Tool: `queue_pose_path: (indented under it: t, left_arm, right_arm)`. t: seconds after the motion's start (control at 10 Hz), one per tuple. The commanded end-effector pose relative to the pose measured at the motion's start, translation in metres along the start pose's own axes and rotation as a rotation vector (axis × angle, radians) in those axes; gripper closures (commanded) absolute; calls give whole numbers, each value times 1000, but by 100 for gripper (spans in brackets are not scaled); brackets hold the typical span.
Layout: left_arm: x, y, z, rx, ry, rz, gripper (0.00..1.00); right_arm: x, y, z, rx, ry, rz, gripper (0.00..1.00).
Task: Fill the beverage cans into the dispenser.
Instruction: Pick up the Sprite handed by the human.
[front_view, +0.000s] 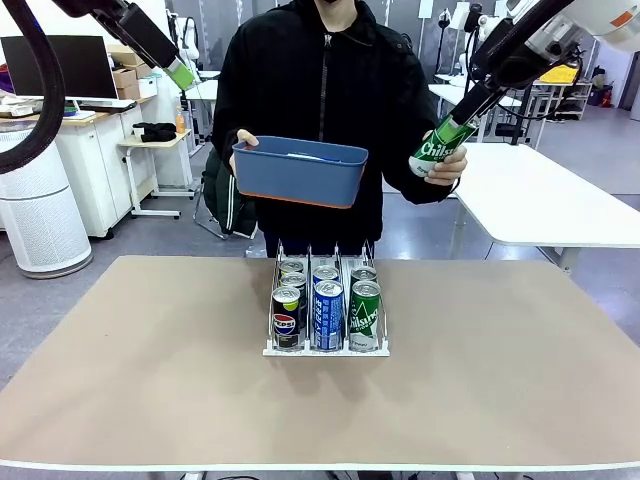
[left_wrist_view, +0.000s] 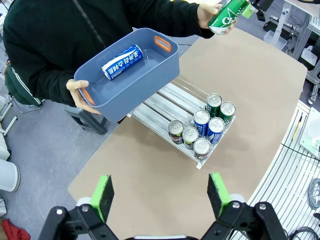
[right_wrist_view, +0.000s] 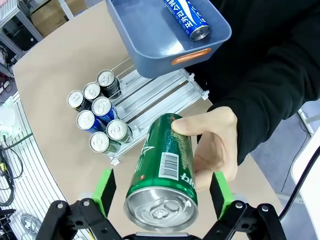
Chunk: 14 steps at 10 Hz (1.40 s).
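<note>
A person holds a green Chilsung can (front_view: 438, 150) (right_wrist_view: 165, 175) up at the right, top end toward my right gripper (front_view: 465, 108) (right_wrist_view: 162, 192). That gripper is open, its green pads (right_wrist_view: 104, 192) either side of the can with gaps; only the person's hand (right_wrist_view: 212, 145) grips it. The white dispenser (front_view: 325, 352) (left_wrist_view: 165, 102) (right_wrist_view: 160, 95) sits mid-table with several cans (front_view: 327, 315) (left_wrist_view: 202, 125) (right_wrist_view: 97, 122) at its front: Pepsi left, blue middle, green right. My left gripper (front_view: 183, 76) (left_wrist_view: 161, 195) hangs open and empty, high at the left.
The person's other hand holds a blue tub (front_view: 300, 172) (left_wrist_view: 150, 75) (right_wrist_view: 150, 55) above the dispenser's back end, with one blue can (left_wrist_view: 122, 62) (right_wrist_view: 186, 17) lying in it. The brown table (front_view: 150, 370) is bare around the rack.
</note>
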<state>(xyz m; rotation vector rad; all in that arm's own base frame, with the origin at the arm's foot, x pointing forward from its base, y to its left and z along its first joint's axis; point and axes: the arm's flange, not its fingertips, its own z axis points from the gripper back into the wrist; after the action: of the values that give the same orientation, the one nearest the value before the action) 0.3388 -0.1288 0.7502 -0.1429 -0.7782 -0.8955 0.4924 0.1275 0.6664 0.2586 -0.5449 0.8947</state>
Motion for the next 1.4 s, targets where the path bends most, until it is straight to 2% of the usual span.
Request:
queue_pose_path:
  t: [0.0, 0.6, 0.7, 0.8, 0.9, 1.0, 1.1, 1.2, 1.3]
  left_arm:
    - [-1, 0, 1, -2, -3, 6, 0]
    - [-1, 0, 1, -2, -3, 6, 0]
    - [-1, 0, 1, -2, -3, 6, 0]
    - [-1, 0, 1, -2, -3, 6, 0]
    - [-1, 0, 1, -2, -3, 6, 0]
    - [-1, 0, 1, -2, -3, 6, 0]
    - [-1, 0, 1, -2, -3, 6, 0]
    - [-1, 0, 1, -2, -3, 6, 0]
    - [-1, 0, 1, -2, -3, 6, 0]
  right_arm:
    - [-1, 0, -5, 31, -6, -4, 0]
    - [0, 0, -5, 12, 7, -7, 0]
    - [0, -1, -5, -29, 24, -22, 20]
    - [0, -2, -5, -18, 29, -21, 20]
    - [0, -1, -6, -21, 33, -17, 40]
    - [0, 0, -6, -20, 36, -19, 24]
    - [0, -1, -5, -22, 36, -23, 60]
    - [0, -1, -4, -21, 35, -24, 44]
    - [-1, 0, -4, -17, 39, -20, 79]
